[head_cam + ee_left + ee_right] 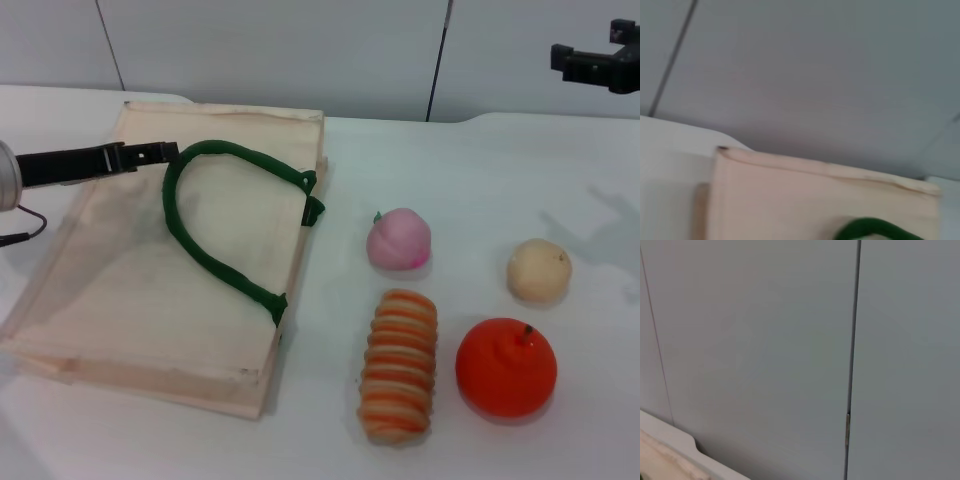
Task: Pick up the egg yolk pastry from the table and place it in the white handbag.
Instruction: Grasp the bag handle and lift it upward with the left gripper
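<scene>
egg yolk pastry (539, 270) on table (480, 170), right side, just far of the orange (506, 367) | right gripper (597, 62) raised far right, fingers open | left gripper (150, 153) at green handle (215, 225), grip cannot tell | risk: white handbag (120, 300) lies flat, mouth shut, pastry may roll off; descent may nudge orange
</scene>
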Robot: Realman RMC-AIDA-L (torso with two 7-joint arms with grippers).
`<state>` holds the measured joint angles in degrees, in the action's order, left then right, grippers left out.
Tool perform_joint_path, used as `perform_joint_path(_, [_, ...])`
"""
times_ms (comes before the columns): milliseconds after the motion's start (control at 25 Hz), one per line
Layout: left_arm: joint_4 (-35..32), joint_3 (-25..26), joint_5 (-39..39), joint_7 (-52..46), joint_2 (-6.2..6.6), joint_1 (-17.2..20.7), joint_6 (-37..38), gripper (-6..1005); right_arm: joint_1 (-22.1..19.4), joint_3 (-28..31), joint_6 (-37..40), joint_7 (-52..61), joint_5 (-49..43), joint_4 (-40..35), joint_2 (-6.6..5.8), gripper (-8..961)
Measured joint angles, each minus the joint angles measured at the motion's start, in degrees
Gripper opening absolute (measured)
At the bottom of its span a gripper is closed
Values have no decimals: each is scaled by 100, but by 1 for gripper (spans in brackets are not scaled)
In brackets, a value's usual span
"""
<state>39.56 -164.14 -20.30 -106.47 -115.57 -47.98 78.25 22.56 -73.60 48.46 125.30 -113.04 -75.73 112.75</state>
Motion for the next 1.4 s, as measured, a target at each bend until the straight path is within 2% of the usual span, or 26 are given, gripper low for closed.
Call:
perform_joint_path(120, [168,-4,353,-353,82,-118,435,877,31,5,10,-8,2,13,6,881])
perform_joint_path(480, [157,-4,1040,-911,226,-379,569,877,86,73,30,-22,8,51,16,882])
perform_joint_path(1040, [-18,-4,1665,-1277,300,-725,464,876,233,160,27,-28,10,304,27,881])
perform_joint_path(1400, [-156,-4,1970,-1587,334,-776,252,876,259,162,7,-32,10,428,28,881])
